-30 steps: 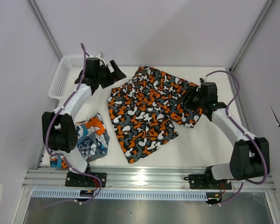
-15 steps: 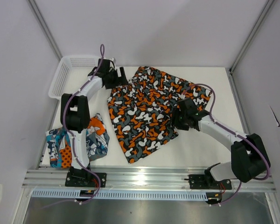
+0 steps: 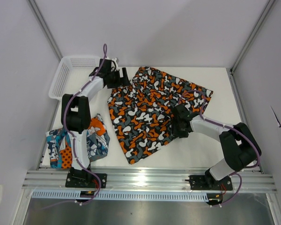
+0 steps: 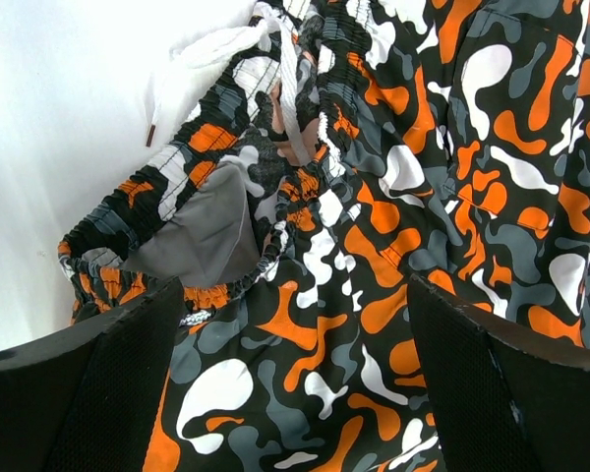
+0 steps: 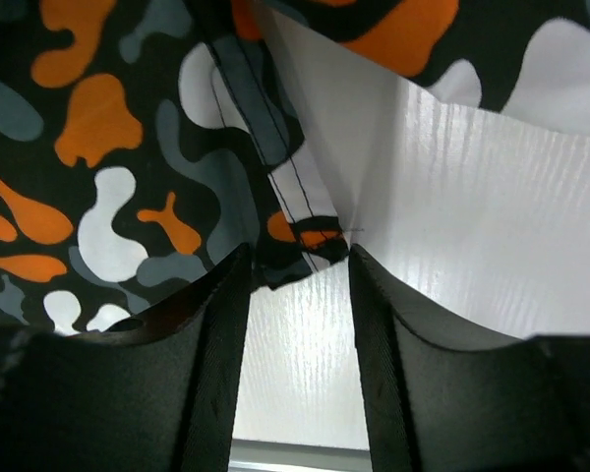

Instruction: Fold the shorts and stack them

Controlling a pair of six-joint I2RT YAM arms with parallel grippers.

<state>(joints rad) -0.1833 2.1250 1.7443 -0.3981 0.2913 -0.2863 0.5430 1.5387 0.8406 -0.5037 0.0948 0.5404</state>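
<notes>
Spreading wide apart, the left tool's (image 3: 120, 78) (image 4: 295, 334) jaws hover over the gathered waistband corner of the orange, black, white and grey camouflage cloth shorts (image 3: 150, 112) (image 4: 423, 197), gripping nothing; a white drawstring (image 4: 275, 59) lies just ahead of them. The right tool (image 3: 177, 125) (image 5: 297, 295) sits low at the right edge of the same shorts (image 5: 98, 147), its jaws only part-way apart. A stitched hem corner lies across the gap at the fingertips, with bare bench visible between the fingers behind it. Whether the fingers pinch the cloth, I cannot tell.

Two pairs of shorts are in view. The camouflage pair lies spread flat across the middle of the bench. The teal-blue, orange and white patchwork pair (image 3: 91, 140) lies crumpled at the near left, partly behind the left arm. One white plastic mesh basket (image 3: 65, 75) stands at the far left corner.

The bench (image 3: 196, 150) is plain white, enclosed by pale walls and metal corner posts. A silver aluminium rail (image 3: 145, 178) at the near edge carries both arm bases.
</notes>
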